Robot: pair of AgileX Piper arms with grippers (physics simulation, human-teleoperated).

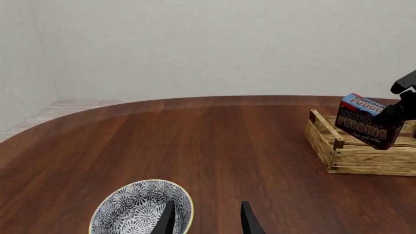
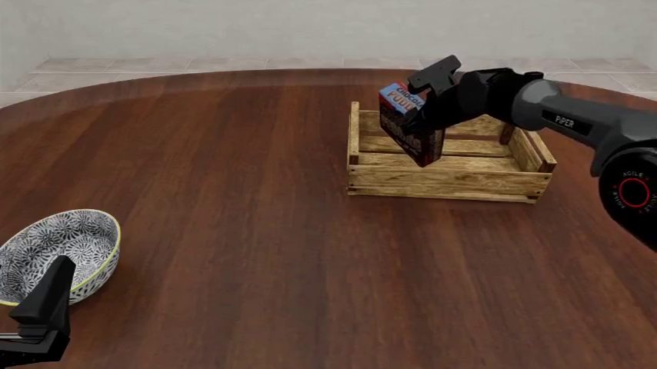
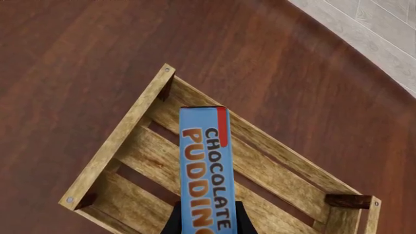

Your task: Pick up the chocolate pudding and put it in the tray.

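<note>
1. The right gripper is clamped on the pudding, holding it tilted over the left end of the tray in the upper right of the front view.
2. In the right wrist view the pudding's blue band runs up from between the fingertips, with the tray's slatted floor spread under it. The carton's lower end seems to sit at or a little below rim level, but whether it touches the floor cannot be told.
3. The left gripper sits at the lower left of the front view with its jaws parted and nothing between them, just beside the bowl.
4. Judged stage: the carry looks done, and lowering and release remain.
5. Risk: the pudding hangs close to the tray's left wall. If it is let go at this tilt, it could catch the rim and topple onto the table.
6. Risk: dropped from a height, the tilted carton may bounce or land on edge against a slat.
7. Risk: pushing down hard could shove the light tray sideways.
8. Risk: a withdrawing finger could drag the carton back out.
</note>
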